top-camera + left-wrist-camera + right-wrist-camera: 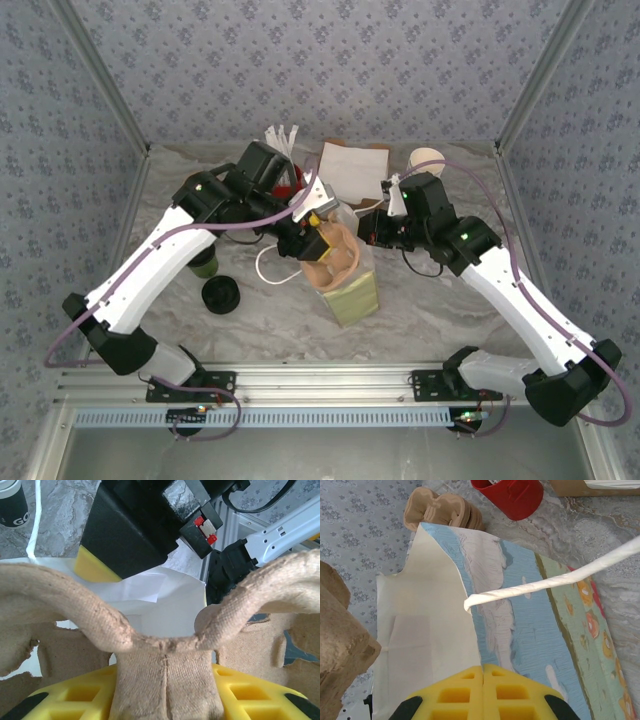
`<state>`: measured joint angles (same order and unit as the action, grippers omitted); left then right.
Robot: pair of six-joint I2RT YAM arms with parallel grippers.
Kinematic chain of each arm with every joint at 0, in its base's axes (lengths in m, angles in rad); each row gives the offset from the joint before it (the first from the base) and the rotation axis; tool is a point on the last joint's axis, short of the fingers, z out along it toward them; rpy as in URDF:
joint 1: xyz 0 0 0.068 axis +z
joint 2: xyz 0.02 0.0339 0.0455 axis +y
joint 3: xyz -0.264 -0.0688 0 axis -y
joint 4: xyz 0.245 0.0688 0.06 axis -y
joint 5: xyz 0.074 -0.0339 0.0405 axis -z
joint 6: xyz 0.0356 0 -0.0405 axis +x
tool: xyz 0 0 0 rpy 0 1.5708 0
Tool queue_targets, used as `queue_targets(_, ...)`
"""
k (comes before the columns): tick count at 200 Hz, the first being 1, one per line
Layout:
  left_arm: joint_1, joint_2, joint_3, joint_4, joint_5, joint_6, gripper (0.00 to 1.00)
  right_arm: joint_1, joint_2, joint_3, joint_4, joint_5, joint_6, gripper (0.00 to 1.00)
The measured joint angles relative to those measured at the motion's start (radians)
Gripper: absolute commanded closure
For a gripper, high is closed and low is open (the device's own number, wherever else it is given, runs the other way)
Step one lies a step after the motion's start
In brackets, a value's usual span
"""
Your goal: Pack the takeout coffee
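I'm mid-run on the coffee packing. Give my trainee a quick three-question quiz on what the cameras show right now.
1. True or false: the black lid lies on the table, not on the green cup.
2. What does the left gripper hold above the paper bag? A) a pulp cup carrier B) the black lid C) the green cup
3. Fill in: the right gripper is shut on the paper bag's open ____.
Key: 1 true; 2 A; 3 edge.
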<state>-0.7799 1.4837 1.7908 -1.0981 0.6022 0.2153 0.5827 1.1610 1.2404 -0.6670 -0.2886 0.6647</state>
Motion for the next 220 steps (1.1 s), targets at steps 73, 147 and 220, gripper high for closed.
queue_targets(73,0.018,0.038,-0.011,-0.003,0.047,0.008,0.59,-0.011,0.0,0.0,-0.003,-0.014,-0.001,0.96)
queue_targets(147,0.07,0.149,0.026,-0.104,0.077,0.066,0.59,-0.012,0.0,0.0,-0.003,-0.032,-0.005,0.96)
queue_targets(220,0.083,0.188,0.103,-0.165,-0.032,0.103,0.59,-0.012,0.0,0.008,-0.01,-0.063,-0.046,0.97)
